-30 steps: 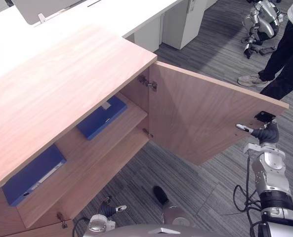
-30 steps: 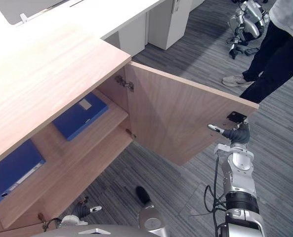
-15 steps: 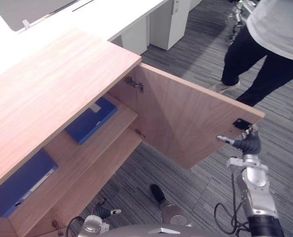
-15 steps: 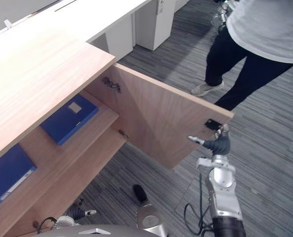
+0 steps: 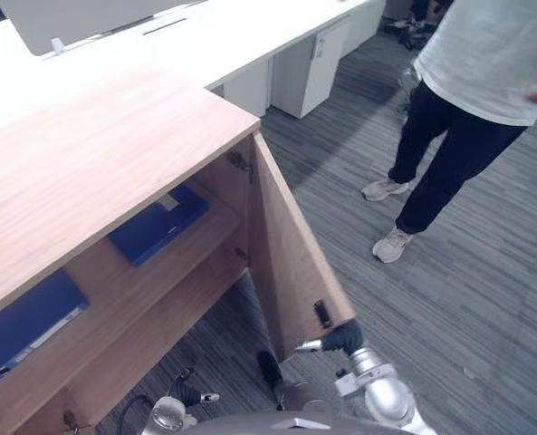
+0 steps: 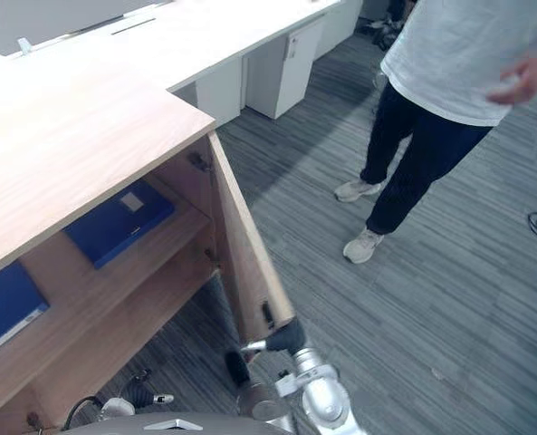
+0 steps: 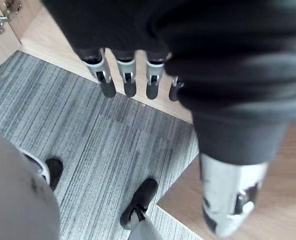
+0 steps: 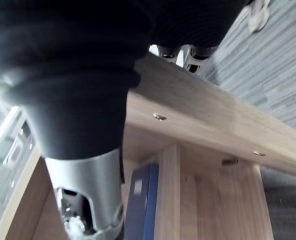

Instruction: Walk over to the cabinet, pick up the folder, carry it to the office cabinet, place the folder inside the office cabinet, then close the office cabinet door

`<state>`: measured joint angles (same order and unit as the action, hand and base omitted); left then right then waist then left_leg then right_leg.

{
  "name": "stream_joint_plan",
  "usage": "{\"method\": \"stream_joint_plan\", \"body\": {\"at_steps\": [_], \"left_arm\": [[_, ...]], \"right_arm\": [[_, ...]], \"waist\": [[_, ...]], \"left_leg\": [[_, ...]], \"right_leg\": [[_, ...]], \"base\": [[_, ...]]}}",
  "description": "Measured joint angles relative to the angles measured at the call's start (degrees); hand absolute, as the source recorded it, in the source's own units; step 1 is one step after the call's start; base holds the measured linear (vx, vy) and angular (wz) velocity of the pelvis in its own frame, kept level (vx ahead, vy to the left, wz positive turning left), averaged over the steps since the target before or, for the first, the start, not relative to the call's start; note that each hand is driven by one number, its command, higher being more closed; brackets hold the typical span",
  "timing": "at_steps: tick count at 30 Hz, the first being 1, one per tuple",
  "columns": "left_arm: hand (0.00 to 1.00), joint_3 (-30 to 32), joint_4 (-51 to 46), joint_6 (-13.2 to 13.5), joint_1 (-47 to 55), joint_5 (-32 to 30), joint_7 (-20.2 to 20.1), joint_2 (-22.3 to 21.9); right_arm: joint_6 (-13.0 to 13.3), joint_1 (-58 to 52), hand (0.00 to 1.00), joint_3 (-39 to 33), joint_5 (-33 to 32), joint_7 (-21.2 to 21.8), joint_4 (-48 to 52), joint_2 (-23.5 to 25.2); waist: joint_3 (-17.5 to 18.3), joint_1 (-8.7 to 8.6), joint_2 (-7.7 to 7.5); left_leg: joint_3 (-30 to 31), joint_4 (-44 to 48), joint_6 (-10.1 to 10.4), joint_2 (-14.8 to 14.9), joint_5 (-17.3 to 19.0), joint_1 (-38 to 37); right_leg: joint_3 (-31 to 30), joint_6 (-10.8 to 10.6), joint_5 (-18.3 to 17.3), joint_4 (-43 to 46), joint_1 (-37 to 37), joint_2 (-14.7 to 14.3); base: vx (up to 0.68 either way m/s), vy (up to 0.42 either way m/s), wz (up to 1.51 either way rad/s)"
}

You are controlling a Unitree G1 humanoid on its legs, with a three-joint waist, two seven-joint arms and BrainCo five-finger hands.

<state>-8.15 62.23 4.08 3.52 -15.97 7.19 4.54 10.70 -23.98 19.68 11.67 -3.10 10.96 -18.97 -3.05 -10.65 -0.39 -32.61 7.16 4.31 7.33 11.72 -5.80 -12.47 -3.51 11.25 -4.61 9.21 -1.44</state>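
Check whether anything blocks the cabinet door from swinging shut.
Nothing visible does. The door stands partly open with the right hand at its free edge; the blue folder lies flat on the shelf, behind its front edge.

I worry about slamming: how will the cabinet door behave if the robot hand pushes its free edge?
The door looks a rigid wooden panel, so it likely swings without flexing. It hangs on hinges, with the right robot hand at its far edge, so light pushes probably suffice.
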Motion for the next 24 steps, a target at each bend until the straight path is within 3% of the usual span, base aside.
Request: {"method": "stream_joint_plan", "body": {"at_steps": [3,10,24], "left_arm": [[0.00,-1.0,-0.5,0.0,0.3,0.0,0.1,0.2],[0.00,-2.0,-3.2,0.0,0.6,0.1,0.3,1.9],[0.00,1.7,-5.4,-0.5,0.6,2.4,2.5,2.5]], "right_arm": [[-0.1,0.8,0.00,3.4,0.1,1.4,0.0,0.6],[-0.1,6.3,0.00,6.7,1.7,1.4,-1.2,3.3],[-1.4,17.6,0.00,4.3,1.5,-1.3,-20.6,6.2]], "waist": [[1.6,2.08,-0.94],[2.6,5.07,-3.36],[2.3,9.92,-4.53]], "left_leg": [[2.9,0.2,-0.3,-0.1,-0.2,1.1],[11.2,0.1,-1.5,-1.3,-1.1,3.5],[23.8,-1.7,-3.4,-4.3,-3.6,6.9]], "right_leg": [[2.5,0.2,-0.3,0.0,-0.5,0.9],[10.1,-0.4,-1.5,0.0,-2.5,3.7],[21.2,-1.1,-4.9,1.6,-4.7,7.3]], "base": [[-0.03,0.009,0.54],[-0.01,0.020,0.59],[0.00,0.018,0.48]]}}
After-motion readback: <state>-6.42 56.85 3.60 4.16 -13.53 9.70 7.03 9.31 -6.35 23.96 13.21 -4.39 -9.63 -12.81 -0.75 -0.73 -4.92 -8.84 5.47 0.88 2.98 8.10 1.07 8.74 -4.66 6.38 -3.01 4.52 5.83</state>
